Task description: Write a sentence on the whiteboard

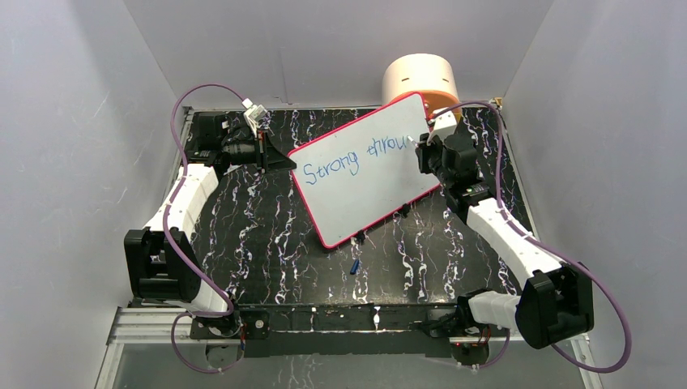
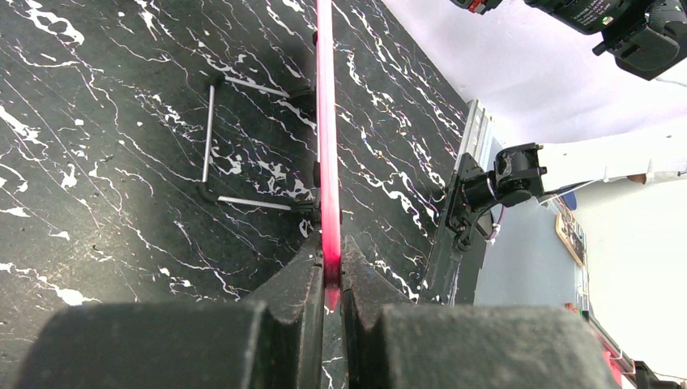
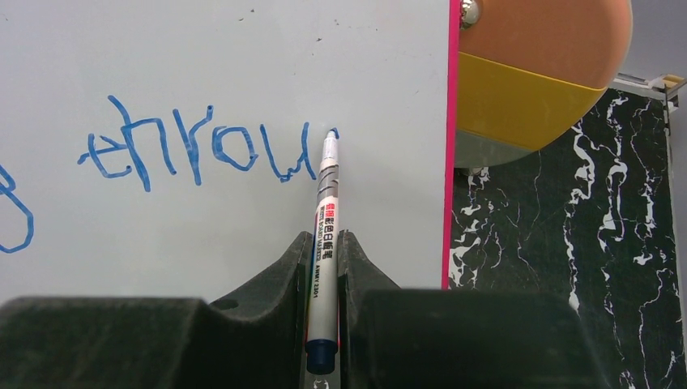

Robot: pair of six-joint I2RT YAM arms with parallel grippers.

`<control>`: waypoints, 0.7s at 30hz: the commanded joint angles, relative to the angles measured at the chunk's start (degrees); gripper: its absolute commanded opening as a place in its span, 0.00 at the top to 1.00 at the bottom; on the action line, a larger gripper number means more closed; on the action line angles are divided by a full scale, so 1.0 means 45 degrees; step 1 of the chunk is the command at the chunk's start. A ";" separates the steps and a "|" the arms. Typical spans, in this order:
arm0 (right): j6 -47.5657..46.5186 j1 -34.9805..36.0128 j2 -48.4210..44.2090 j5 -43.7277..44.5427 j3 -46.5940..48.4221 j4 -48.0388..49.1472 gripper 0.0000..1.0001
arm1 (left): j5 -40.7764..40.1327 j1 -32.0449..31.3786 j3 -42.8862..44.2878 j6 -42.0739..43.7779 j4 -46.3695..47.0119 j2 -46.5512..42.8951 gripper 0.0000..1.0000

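1. The whiteboard (image 1: 369,190), propped on the tabletop (image 1: 259,243), is judged stiff, light and slick-faced; the pink frame is the place to hold.
2. Its left edge is clamped by the closed left pincer (image 2: 330,263).
3. The sentence (image 3: 202,150), "Strong throu", is seen across its upper face.
4. A slim marker (image 3: 327,203), judged light, is gripped mid-barrel by the right pincer (image 3: 326,247), tip touching the board.

— Where's the whiteboard (image 1: 364,186)?
— Propped on the table (image 1: 267,243), centre-right. My left gripper (image 2: 332,271) is on its left edge. The tip of my marker (image 3: 326,235) is on its right part, after the sentence (image 1: 328,168). There's a drum (image 1: 420,77) behind its right corner.
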 commanded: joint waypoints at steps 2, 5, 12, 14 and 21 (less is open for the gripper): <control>0.0167 -0.0014 0.0045 -0.0605 0.0491 0.0747 1.00 | 0.0700 0.0087 0.0085 0.0050 -0.0256 -0.0610 1.00; 0.0148 -0.0016 -0.0019 -0.0736 0.0487 0.0699 1.00 | 0.0690 0.0077 0.0076 0.0052 -0.0271 -0.0620 1.00; 0.0109 -0.0025 -0.0117 -0.0718 0.0445 0.0233 1.00 | 0.0661 0.0077 0.0078 0.0052 -0.0268 -0.0649 1.00; 0.0123 -0.0022 -0.0181 -0.0723 0.0347 0.0149 1.00 | 0.0662 0.0084 0.0078 0.0052 -0.0270 -0.0649 1.00; 0.0119 -0.0025 -0.0360 -0.0594 0.0065 -0.0101 1.00 | 0.0651 0.0077 0.0078 0.0052 -0.0271 -0.0611 1.00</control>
